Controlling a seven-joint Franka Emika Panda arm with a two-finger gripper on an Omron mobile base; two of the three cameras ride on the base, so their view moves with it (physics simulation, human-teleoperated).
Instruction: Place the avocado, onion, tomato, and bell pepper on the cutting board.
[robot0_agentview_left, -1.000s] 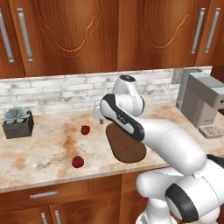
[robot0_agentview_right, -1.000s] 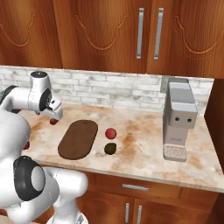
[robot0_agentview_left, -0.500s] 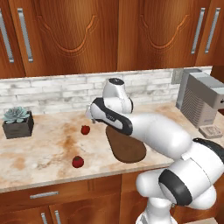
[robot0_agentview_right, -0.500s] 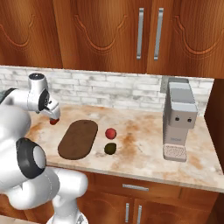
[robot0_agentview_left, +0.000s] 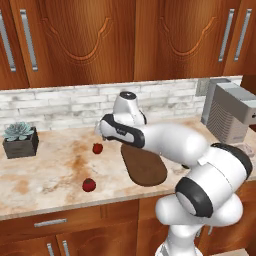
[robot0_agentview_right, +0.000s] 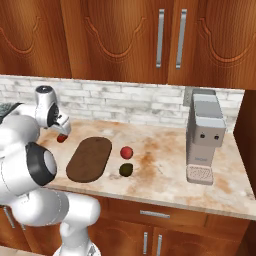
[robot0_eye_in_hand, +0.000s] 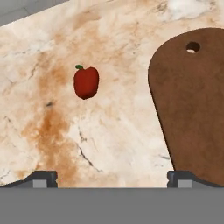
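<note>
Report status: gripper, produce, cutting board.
Gripper open, empty, above the counter. Bell pepper ahead, off the cutting board. Board bare; avocado beside it. Path to pepper clear.

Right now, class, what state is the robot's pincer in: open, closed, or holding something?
Pincer: open and empty, its tips wide apart above the counter between the bell pepper and the cutting board.

The counter (robot0_agentview_left: 50, 170) is cream marble with rusty brown blotches and thin dark veins. The cutting board (robot0_agentview_right: 90, 158) is dark brown wood. The bell pepper (robot0_eye_in_hand: 85, 82) is glossy red with a green stem. The avocado (robot0_agentview_right: 126, 170) is dark olive, the tomato (robot0_agentview_right: 127, 152) red. The backsplash (robot0_agentview_right: 125, 102) is pale grey-white brick.
</note>
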